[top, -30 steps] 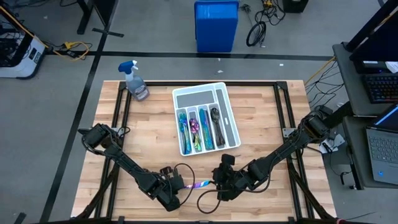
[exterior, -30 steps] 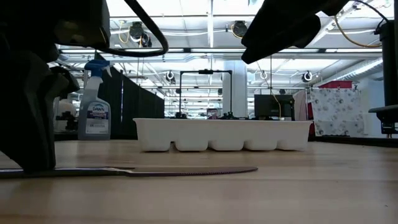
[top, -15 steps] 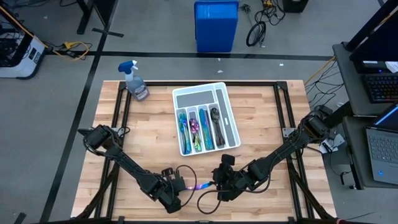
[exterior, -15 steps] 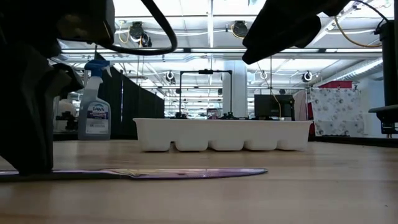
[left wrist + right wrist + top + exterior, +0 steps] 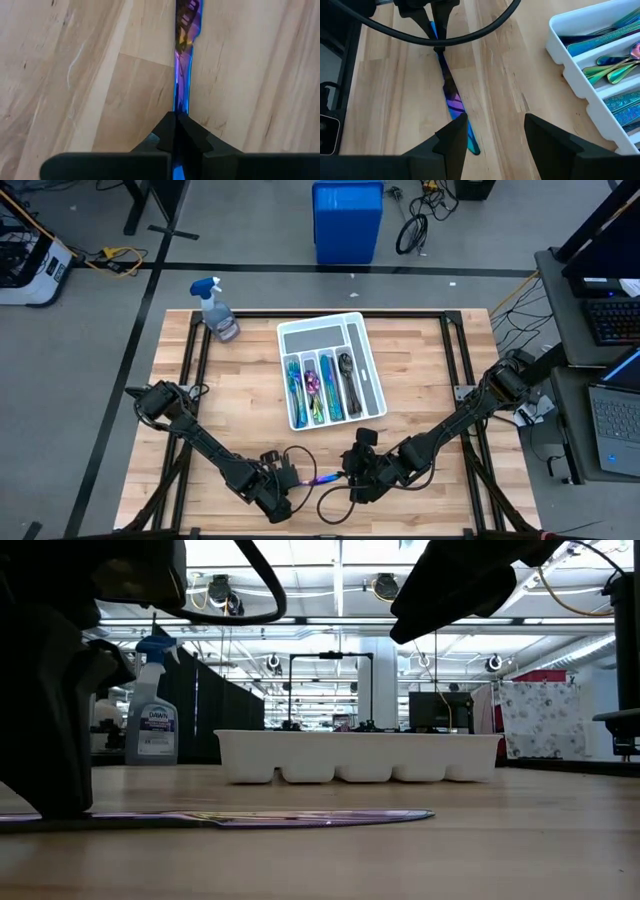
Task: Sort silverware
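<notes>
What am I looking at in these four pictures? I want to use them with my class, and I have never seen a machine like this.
Two robot arms work at a wooden table. One camera looks down from above, one sits at table height, and one rides on each wrist. The left gripper is shut on an iridescent knife held just off the wood. The right gripper hangs open over the blade's far end. A white tray already holds sorted cutlery, and a spray bottle stands at one corner.

Iridescent blue-purple knife point(image 5: 451, 97), white tray point(image 5: 370, 370), pale wood table point(image 5: 250, 395), blue spray bottle point(image 5: 217, 310)
</notes>
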{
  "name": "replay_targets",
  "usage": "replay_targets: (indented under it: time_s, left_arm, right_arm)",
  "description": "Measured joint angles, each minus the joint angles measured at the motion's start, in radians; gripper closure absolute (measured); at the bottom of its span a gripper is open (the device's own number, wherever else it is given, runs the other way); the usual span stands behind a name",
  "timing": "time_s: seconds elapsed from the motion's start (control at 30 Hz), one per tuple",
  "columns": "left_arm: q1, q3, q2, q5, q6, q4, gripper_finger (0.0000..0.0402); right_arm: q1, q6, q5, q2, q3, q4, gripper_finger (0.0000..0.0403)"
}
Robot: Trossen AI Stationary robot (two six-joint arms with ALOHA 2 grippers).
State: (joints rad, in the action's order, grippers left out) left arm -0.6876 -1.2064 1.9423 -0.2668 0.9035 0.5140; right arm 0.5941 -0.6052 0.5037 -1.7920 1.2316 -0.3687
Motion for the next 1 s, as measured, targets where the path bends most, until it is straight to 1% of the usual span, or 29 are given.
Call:
replay_targets:
  time_s: [0.2, 0.33, 0.43, 0.5, 0.63, 0.8, 1.0]
  left_arm:
    - [0.0, -0.002, 0.0, -0.004, 0.005, 0.0, 0.0401]
    - [0.0, -0.002, -0.001, -0.004, 0.006, 0.0, 0.0401]
    - [0.0, -0.002, -0.001, -0.004, 0.006, -0.001, 0.0401]
    - [0.0, -0.002, -0.002, -0.004, 0.006, -0.002, 0.0401]
    - [0.0, -0.002, -0.002, -0.005, 0.006, -0.006, 0.0401]
    - [0.0, -0.002, -0.002, -0.005, 0.006, -0.006, 0.0401]
    - [0.0, -0.002, -0.003, -0.005, 0.006, -0.006, 0.0401]
  right_arm:
    - [0.0, 0.0, 0.0, 0.0, 0.0, -0.003, 0.0225]
    - [-0.01, -0.017, 0.001, -0.008, 0.0, -0.035, 0.0225]
    - [-0.012, 0.04, -0.005, -0.038, 0.0, -0.03, 0.0225]
    - [-0.01, 0.059, -0.025, -0.061, 0.0, -0.008, 0.0225]
    - [-0.012, 0.07, -0.114, -0.109, 0.0, 0.039, 0.0225]
    - [-0.015, 0.113, -0.117, -0.152, 0.0, 0.059, 0.0225]
    - [-0.014, 0.154, -0.117, -0.175, 0.0, 0.067, 0.0225]
